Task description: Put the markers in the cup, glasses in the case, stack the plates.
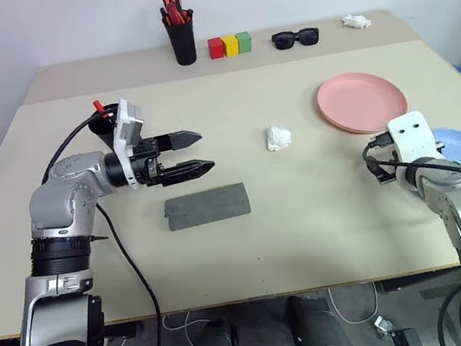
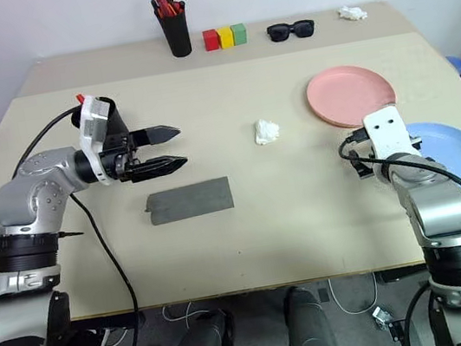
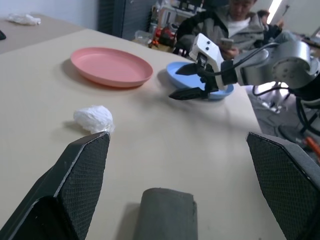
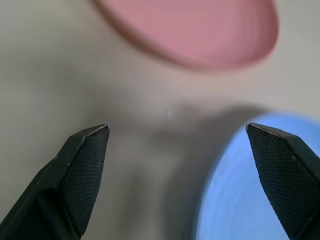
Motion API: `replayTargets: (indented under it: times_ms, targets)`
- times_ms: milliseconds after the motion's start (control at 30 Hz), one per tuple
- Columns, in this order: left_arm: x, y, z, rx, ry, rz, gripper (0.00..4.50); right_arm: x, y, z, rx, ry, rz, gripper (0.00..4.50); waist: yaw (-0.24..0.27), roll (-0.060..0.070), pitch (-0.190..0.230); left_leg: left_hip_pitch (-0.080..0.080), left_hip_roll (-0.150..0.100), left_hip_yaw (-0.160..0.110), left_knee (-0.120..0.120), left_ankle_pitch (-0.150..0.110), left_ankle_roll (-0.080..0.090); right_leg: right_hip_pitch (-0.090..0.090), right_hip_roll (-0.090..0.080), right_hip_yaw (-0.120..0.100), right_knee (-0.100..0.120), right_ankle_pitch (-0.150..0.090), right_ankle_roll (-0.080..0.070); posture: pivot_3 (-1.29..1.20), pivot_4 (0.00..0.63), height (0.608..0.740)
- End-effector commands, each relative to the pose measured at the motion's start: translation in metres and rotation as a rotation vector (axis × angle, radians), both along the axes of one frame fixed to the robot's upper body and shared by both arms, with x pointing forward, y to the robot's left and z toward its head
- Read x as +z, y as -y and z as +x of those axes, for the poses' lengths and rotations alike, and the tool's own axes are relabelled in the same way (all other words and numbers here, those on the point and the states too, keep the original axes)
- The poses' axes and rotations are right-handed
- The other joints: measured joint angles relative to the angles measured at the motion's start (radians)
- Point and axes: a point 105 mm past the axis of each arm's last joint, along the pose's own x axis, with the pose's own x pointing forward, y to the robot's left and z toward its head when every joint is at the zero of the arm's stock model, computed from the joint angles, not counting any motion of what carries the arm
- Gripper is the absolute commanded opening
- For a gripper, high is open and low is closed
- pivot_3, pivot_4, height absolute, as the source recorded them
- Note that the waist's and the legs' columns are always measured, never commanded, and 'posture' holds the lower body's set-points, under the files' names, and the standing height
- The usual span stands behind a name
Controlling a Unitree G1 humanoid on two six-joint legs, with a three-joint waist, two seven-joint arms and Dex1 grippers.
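On the beige tabletop (image 1: pixel 328 236) we find the flat grey rectangular glasses case (image 1: pixel 207 206) lying closed near the front centre. Above it our left gripper (image 1: pixel 201 151) hangs level, pointing toward our right, its two black fingers spread apart and empty; the left wrist view shows the rounded end of the case just below the spread fingers (image 3: pixel 80 172). Behind the left wrist stands the wide black tapered plastic cup (image 1: pixel 106 128), partly hidden by the white wrist housing, with the red tip of a slim marker (image 1: pixel 98 104) rising from its rim. We cannot tell how many markers the cup holds. The round salmon pink plastic plate (image 1: pixel 361 101) lies on the right half of the table, and the round light blue plastic plate (image 2: pixel 452 157) lies nearer the front right edge, just beside it; the two are not stacked. Our right gripper (image 3: pixel 186 81) is released and holds nothing, poised low over the table at the left rim of the blue plate, between the two plates in the right wrist view. A small crumpled white wad (image 1: pixel 278 137) sits between the case and the pink plate. On the rear table section stand a narrow black pen pot (image 1: pixel 181 37) with orange-capped pens, three coloured blocks (image 1: pixel 230 45), chunky black sunglasses (image 1: pixel 295 38) and another white wad (image 1: pixel 356 21).
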Motion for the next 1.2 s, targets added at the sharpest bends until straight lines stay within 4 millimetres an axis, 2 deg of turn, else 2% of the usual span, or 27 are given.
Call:
replayTargets:
  times_ms: [33,100,333,400,533,567,733,867,933,1000,1167,1200]
  targets:
    - [0.008,-0.003,0.000,0.001,0.047,-0.003,4.49,0.010,0.023,-0.006,-0.130,0.045,0.030,4.24,0.000,0.000,0.000,0.000,0.000,0.000,0.000,0.000,0.000,0.000,0.000,0.000,0.000,0.000,0.000,0.00,0.150,0.740]
    - [0.008,-0.002,-0.001,0.001,0.045,-0.007,4.50,0.007,0.027,-0.007,-0.162,0.041,0.051,3.65,0.000,0.000,0.000,0.000,0.000,0.000,0.000,0.000,0.000,0.000,0.000,0.000,0.000,0.000,0.000,0.00,0.150,0.740]
    - [0.007,-0.005,-0.002,0.018,0.053,-0.006,4.50,0.005,0.027,-0.002,-0.192,0.046,0.113,0.12,-0.007,0.000,0.000,0.001,0.000,0.000,-0.001,0.000,0.000,0.000,0.000,0.000,0.000,0.000,0.000,0.00,0.150,0.740]
    - [0.007,-0.006,-0.002,0.024,0.051,-0.012,4.50,0.013,0.028,0.002,-0.200,0.083,0.099,0.04,-0.005,0.000,0.000,0.001,0.000,0.000,0.000,0.000,0.000,0.001,0.000,0.000,0.000,0.000,0.000,0.00,0.150,0.740]
    - [0.007,-0.008,-0.001,0.034,0.036,-0.013,4.50,0.050,0.035,0.013,-0.220,0.228,-0.033,0.04,-0.005,0.000,0.000,0.001,0.000,0.000,0.000,0.000,0.000,0.001,0.000,0.000,0.000,0.000,0.000,0.00,0.150,0.740]
    - [0.008,-0.008,0.001,0.045,0.029,-0.016,4.50,0.060,0.032,0.017,-0.197,0.274,-0.045,0.04,-0.005,0.000,0.000,0.001,0.000,0.000,0.000,0.000,0.000,0.001,0.000,0.000,0.000,0.000,0.000,0.00,0.150,0.740]
    - [0.011,-0.010,0.004,0.074,0.046,-0.038,4.50,0.087,-0.014,0.044,0.088,0.408,-0.083,0.04,-0.010,0.000,0.000,0.001,0.000,0.000,-0.001,0.000,0.000,0.000,0.000,0.000,0.000,0.000,0.000,0.00,0.150,0.740]
    - [0.012,-0.009,0.006,0.087,0.050,-0.046,4.50,0.088,-0.056,0.069,0.310,0.430,-0.074,0.04,-0.011,0.000,0.000,0.001,0.000,0.001,-0.001,0.000,0.000,0.000,0.000,0.000,0.000,0.000,0.000,0.00,0.150,0.740]
    - [0.013,-0.009,0.006,0.096,0.055,-0.051,4.50,0.091,-0.070,0.081,0.381,0.461,-0.074,0.04,-0.011,0.000,0.000,0.001,0.000,0.000,-0.001,0.000,0.000,0.000,0.000,0.000,0.000,0.000,0.000,0.00,0.150,0.740]
    - [0.013,-0.010,0.005,0.108,0.069,-0.051,4.50,0.091,-0.071,0.096,0.389,0.478,-0.082,0.04,-0.012,0.000,0.000,0.001,0.000,0.000,-0.001,0.000,0.000,0.000,0.000,0.000,0.000,0.000,0.000,0.00,0.150,0.740]
    - [0.013,-0.016,0.005,0.149,0.069,-0.056,4.50,0.083,-0.077,0.118,0.462,0.459,-0.049,0.04,-0.009,0.000,0.000,0.000,0.000,0.000,-0.001,0.000,0.000,-0.001,0.000,0.001,-0.001,0.000,0.000,0.00,0.150,0.740]
    - [0.014,-0.017,0.004,0.153,0.071,-0.055,4.50,0.083,-0.079,0.121,0.477,0.457,-0.050,0.34,-0.010,0.000,0.000,0.000,0.000,0.000,-0.001,0.000,0.000,-0.001,0.000,0.001,-0.001,0.000,0.000,0.00,0.150,0.740]
